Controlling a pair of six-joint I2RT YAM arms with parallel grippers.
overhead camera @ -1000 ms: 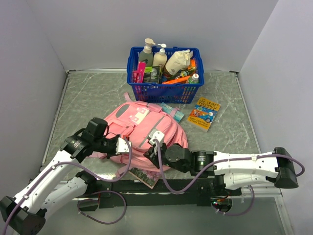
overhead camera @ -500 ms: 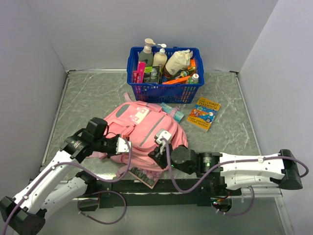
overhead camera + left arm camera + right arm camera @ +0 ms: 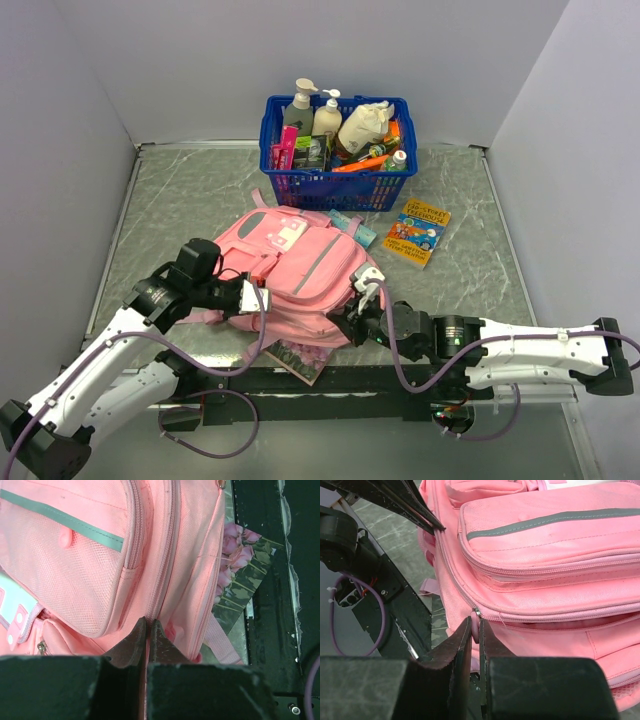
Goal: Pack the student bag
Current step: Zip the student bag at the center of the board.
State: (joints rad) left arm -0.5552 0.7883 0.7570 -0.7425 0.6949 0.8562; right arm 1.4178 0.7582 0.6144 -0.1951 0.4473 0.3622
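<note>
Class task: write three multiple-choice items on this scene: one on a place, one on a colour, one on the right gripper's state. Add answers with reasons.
1. Where is the blue basket? A. At the table's far edge, beyond the student bag. B. Between the arm bases. C. On the bag.
2. What colour is the student bag? A. Green. B. Pink. C. Black.
3. The right gripper is: A. wide open in the air. B. holding a bottle. C. shut on the bag's zip pull.
Answers: 1 A, it stands at the far edge behind the bag; 2 B, its fabric is pink all over; 3 C, the wrist view shows the pull pinched between its fingers.
</note>
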